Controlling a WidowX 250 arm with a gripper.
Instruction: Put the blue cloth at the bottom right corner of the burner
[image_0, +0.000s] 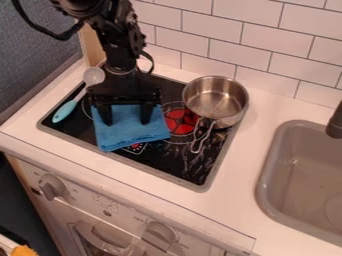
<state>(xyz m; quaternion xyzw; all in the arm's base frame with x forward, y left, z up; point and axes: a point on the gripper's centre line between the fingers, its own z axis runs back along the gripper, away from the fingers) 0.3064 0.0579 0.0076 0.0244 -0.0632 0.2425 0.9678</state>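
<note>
blue cloth (127, 137) is what you have under the claw (126, 121), left of the middle of the frame. it lies on the left part of the black stove top (167, 167), its lowest corner close to the front rim and its right corner beside a red disc (179, 121). your arm comes in from the upper left and the claw points down, its two fingers spread wide over the cloth's upper part; you can't tell from here whether they touch the fabric, but they aren't pinching it between them.

to the right of the cloth, near the upper right corner of the stove top, you have a metal pot (215, 100), its handle slanting toward the lower left. left of the claw lies a spoon (65, 111) with a light blue handle and a grey head. the stove top sits in the white counter (247, 175), with a grey sink (267, 165) at the right edge of the frame and two knobs (160, 235) on the front panel at the lower left.
</note>
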